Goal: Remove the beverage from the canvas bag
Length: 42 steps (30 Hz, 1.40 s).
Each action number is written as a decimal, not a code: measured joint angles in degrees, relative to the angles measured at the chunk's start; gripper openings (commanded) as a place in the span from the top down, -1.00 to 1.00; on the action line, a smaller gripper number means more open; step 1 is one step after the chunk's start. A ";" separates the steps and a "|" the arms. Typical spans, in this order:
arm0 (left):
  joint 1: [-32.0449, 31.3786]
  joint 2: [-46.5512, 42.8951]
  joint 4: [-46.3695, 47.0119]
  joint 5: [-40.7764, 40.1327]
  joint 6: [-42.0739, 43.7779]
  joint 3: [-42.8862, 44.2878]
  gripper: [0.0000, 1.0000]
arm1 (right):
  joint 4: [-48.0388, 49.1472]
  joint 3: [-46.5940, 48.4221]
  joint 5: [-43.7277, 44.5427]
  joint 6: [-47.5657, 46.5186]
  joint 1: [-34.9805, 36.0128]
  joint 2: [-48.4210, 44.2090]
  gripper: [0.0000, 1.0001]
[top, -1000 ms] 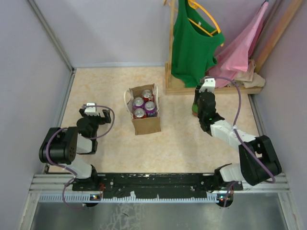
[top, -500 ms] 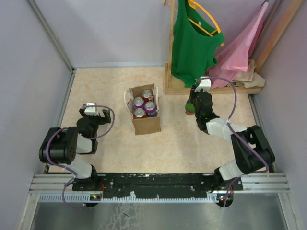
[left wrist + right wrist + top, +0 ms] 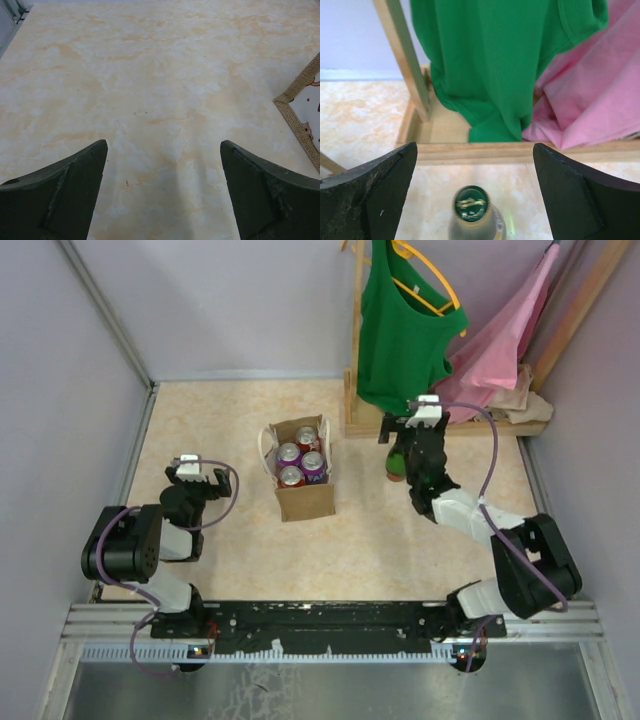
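The tan canvas bag [image 3: 303, 496] stands upright mid-table with its white handles folded out, and several drink cans [image 3: 300, 461] sit inside it. A bottle with a green cap [image 3: 397, 464] [image 3: 471, 203] stands on the table to the right of the bag, outside it. My right gripper [image 3: 404, 436] [image 3: 475, 146] hovers over this bottle, open wide, its fingers [image 3: 375, 192] well apart from the neck on both sides. At the left of the table my left gripper [image 3: 198, 478] [image 3: 163, 143] is open over bare tabletop. The bag's woven edge [image 3: 296, 112] shows at the right of the left wrist view.
A wooden clothes rack base [image 3: 440, 428] [image 3: 510, 152] lies just beyond the bottle. A green shirt [image 3: 400, 340] [image 3: 495, 65] and a pink garment [image 3: 500, 345] [image 3: 590, 95] hang from it. Walls close in the table at the left, back and right.
My right gripper has gone from nearly shut round the bottle to wide open, leaving the bottle standing free on the table. The left arm has not moved.
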 measured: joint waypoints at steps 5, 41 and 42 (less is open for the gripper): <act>0.00 0.00 0.00 -0.02 0.00 0.00 -1.00 | -7.23 6.19 3.21 -4.09 7.15 -7.19 -0.72; 0.00 0.02 -0.15 -0.02 0.00 0.00 -1.00 | -55.21 43.28 -13.51 -0.42 33.03 14.29 0.48; 0.00 0.02 -0.17 -0.02 0.00 0.00 -1.00 | -55.80 43.34 -13.57 -0.13 33.03 15.04 0.44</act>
